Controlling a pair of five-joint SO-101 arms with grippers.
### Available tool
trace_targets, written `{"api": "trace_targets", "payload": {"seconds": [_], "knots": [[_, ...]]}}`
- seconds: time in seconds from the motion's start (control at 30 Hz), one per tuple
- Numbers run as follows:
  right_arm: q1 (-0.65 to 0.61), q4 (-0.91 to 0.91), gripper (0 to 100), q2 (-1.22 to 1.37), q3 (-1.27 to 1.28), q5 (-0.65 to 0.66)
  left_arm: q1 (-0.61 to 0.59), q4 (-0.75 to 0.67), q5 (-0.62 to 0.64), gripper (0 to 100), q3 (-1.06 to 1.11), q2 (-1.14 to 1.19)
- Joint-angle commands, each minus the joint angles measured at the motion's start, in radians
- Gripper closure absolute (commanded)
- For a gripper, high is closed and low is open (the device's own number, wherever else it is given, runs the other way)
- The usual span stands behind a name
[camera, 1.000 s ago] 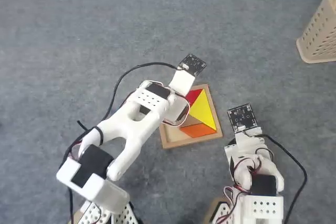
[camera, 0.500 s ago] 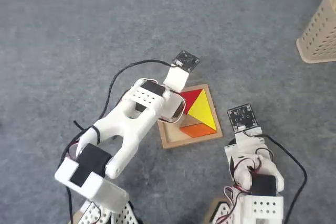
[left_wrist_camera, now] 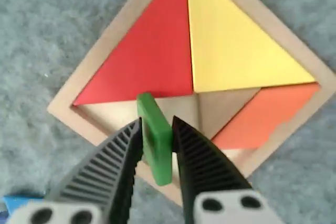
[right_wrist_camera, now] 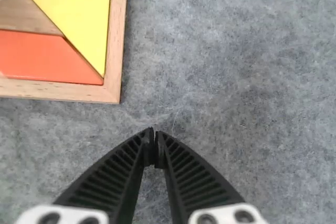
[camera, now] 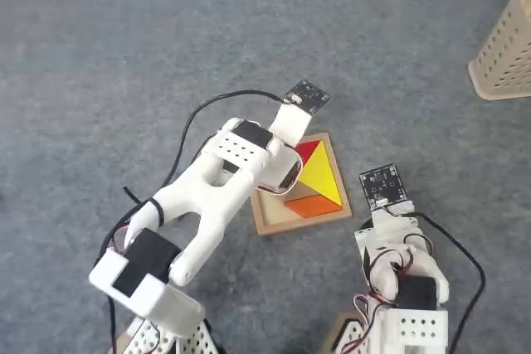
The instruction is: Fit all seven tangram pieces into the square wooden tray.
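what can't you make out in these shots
High view: the left arm covers much of the tray.
Left wrist view: the left gripper and its green piece hide the tray floor beneath; contact unclear.
Left wrist view: a blue thing is cut by the edge; unidentifiable.

I can read no text, label, number or sign on anything here.
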Motion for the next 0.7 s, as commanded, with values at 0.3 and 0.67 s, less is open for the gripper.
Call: {"api": "trace_targets", "payload": {"seconds": [0.3, 0.67], "knots": [[0.012, 0.005, 99.2, 0.008, 0.015, 0.011, 0.075, 0.046, 0.002, 91, -0.087, -0.020], [0.012, 0.005, 99.2, 0.008, 0.015, 0.011, 0.080, 0.055, -0.002, 91, -0.099, -0.017]]}}
